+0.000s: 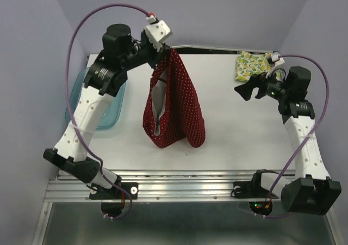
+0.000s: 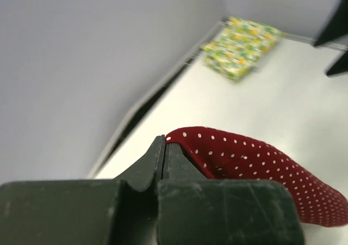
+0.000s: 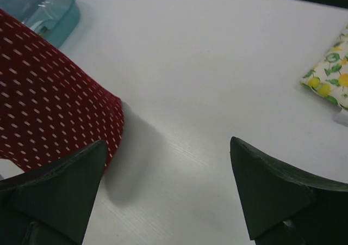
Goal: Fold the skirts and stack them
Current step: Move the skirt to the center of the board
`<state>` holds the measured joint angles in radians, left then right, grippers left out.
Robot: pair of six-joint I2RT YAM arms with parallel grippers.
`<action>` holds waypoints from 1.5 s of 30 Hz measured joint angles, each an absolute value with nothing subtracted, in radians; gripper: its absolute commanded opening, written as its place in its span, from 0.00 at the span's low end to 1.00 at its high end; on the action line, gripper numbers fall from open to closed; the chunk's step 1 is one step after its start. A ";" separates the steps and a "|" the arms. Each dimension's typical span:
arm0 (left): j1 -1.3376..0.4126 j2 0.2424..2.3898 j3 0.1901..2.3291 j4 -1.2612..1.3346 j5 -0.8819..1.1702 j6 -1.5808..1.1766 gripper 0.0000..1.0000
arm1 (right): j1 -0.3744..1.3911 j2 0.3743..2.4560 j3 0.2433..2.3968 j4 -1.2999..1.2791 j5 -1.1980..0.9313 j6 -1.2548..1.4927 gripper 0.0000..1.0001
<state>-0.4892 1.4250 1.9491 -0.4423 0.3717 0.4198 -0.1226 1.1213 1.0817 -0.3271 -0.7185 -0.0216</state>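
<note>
table: one red skirt, one fruit-print skirt, one blue tray.

1. The left arm is raised from its base and bent at the elbow, with the forearm reaching toward the far middle.
2. The left hand is held high, its fingers pressed together on the top edge of the red dotted skirt.
3. The right arm is extended along the right side, with the wrist turned inward.
4. The right hand is spread wide and pointed left, with nothing held between its fingers.
</note>
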 measured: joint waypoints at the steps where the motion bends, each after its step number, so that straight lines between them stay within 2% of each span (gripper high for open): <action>1: -0.490 1.446 1.929 -0.447 0.421 0.407 0.00 | -0.123 1.111 1.091 -0.326 -0.750 -0.020 0.99; 6: -0.500 1.541 1.845 -0.469 0.662 0.352 0.00 | -0.123 1.074 1.153 -0.239 -0.931 0.059 0.99; 12: -0.518 1.599 1.857 -0.459 0.773 0.308 0.00 | -0.072 1.100 1.188 -0.147 -1.044 0.128 0.94; 21: -0.528 1.669 1.921 -0.453 0.844 0.262 0.00 | 0.105 1.230 1.224 -0.098 -0.967 0.190 0.93; 27: -0.544 1.692 1.943 -0.469 0.887 0.263 0.00 | 0.230 1.380 1.408 -0.130 -0.938 0.104 0.92; 31: -0.556 1.709 1.951 -0.490 0.908 0.270 0.00 | 0.318 1.413 1.460 -0.184 -0.931 0.011 0.82; 32: -0.556 1.718 1.961 -0.502 0.914 0.276 0.00 | 0.333 1.415 1.464 -0.199 -0.925 -0.010 0.74; 36: -0.557 1.754 2.004 -0.538 0.934 0.294 0.00 | 0.389 1.427 1.466 -0.286 -0.896 -0.123 0.60; 41: -0.556 1.769 2.019 -0.567 0.973 0.320 0.00 | 0.401 1.448 1.467 -0.371 -0.869 -0.220 0.59; 45: -0.556 1.772 2.029 -0.599 1.007 0.353 0.00 | 0.400 1.453 1.467 -0.428 -0.852 -0.268 0.50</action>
<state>-0.5564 1.7721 2.0293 -0.5987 1.0065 0.3527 0.4004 1.4528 1.4673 -0.4278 -0.8520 -0.2684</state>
